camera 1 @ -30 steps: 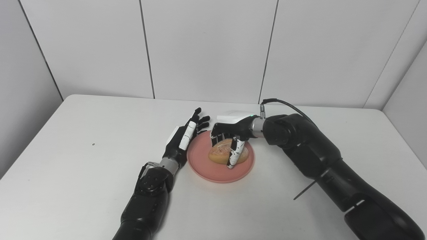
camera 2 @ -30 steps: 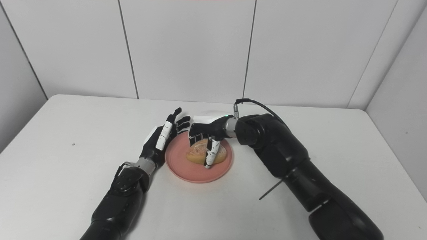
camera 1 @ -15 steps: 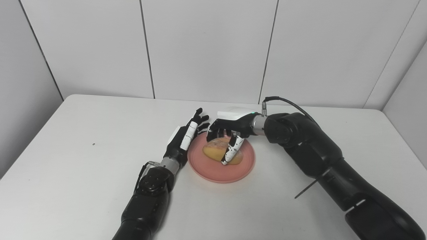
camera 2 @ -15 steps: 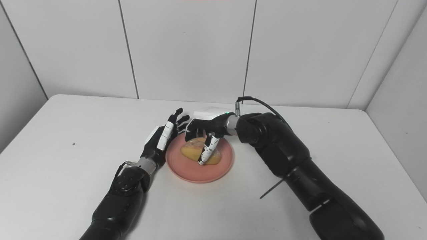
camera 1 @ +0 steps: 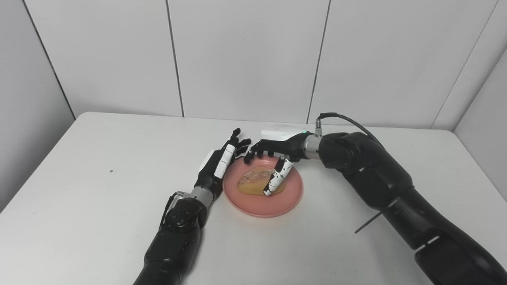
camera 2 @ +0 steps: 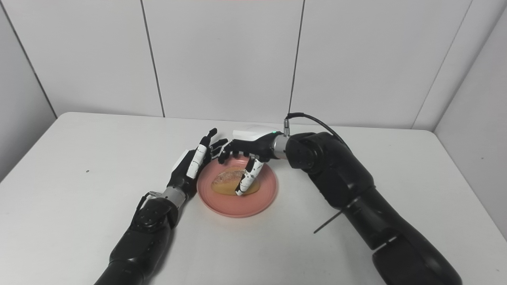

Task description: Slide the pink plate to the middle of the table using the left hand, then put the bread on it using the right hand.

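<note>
Bread roll [camera 1: 255, 183] lies on pink plate [camera 1: 277, 206] near middle of white desk [camera 1: 99, 190]. Right robot hand [camera 1: 273, 152] above roll, fingers spread, thumb touching crust, gripping nothing. Left robot hand [camera 1: 220, 164] open, fingers extended, beside plate's left rim.

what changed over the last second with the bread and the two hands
The right hand has opened and let go of the bread, which shifted toward the left side of the pink plate and now lies on it; the thumb is still by the bread. The left hand stayed open beside the plate's left rim, and the plate stayed put.
</note>
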{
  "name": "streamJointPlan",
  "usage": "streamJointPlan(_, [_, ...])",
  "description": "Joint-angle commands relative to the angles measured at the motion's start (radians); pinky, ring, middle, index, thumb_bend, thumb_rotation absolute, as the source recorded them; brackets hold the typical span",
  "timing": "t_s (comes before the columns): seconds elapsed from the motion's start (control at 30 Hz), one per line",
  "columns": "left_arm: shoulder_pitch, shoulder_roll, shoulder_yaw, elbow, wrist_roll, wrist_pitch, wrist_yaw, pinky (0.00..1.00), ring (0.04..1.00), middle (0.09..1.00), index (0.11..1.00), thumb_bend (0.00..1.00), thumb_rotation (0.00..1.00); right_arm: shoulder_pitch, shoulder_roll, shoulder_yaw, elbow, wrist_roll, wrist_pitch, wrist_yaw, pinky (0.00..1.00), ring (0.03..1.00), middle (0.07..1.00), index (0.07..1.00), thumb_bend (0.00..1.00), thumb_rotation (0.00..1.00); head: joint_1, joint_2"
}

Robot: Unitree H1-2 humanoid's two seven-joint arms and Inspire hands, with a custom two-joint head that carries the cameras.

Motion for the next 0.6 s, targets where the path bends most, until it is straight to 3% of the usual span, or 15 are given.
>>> streamJointPlan(0.0, [0.02,-0.053,-0.018,0.023,0.006,0.066,-0.022,0.86,0.892,0.88,0.984,0.81,0.98,-0.05,-0.021,-0.026,-0.039,0.007,-0.026,-0.035,0.7,0.779,0.795,0.732,1.0,0.31,0.0,0.0])
streamJointPlan(0.13, [0.022,-0.056,-0.007,0.017,-0.005,0.069,-0.027,0.87,0.896,0.878,0.983,0.81,0.98,-0.01,-0.031,-0.065,-0.08,0.026,-0.016,-0.076,0.68,0.767,0.782,0.718,1.0,0.31,-0.001,0.003])
streamJointPlan(0.2, [0.023,-0.054,-0.007,0.013,-0.002,0.07,-0.024,0.88,0.898,0.886,0.983,0.8,0.99,0.022,-0.037,-0.086,-0.103,0.018,-0.01,-0.113,0.67,0.777,0.79,0.718,1.0,0.38,-0.004,0.004])
streamJointPlan(0.3, [0.022,-0.047,-0.014,0.012,0.023,0.054,0.002,0.85,0.885,0.888,0.977,0.81,1.0,0.074,-0.041,-0.118,-0.115,0.006,-0.021,-0.202,0.68,0.807,0.808,0.731,1.0,0.48,-0.006,0.004])
streamJointPlan(0.4, [0.019,-0.048,-0.009,0.005,0.03,0.04,0.029,0.89,0.901,0.886,0.963,0.79,1.0,0.131,-0.022,-0.189,-0.1,0.063,-0.027,-0.296,0.69,0.816,0.814,0.751,1.0,0.48,-0.005,0.004])
streamJointPlan(0.57, [0.016,-0.054,0.003,-0.002,0.041,0.011,0.083,0.98,0.958,0.938,0.965,0.81,1.0,0.2,0.044,-0.306,-0.012,0.143,-0.05,-0.475,0.74,0.851,0.864,0.848,1.0,0.73,-0.011,0.002])
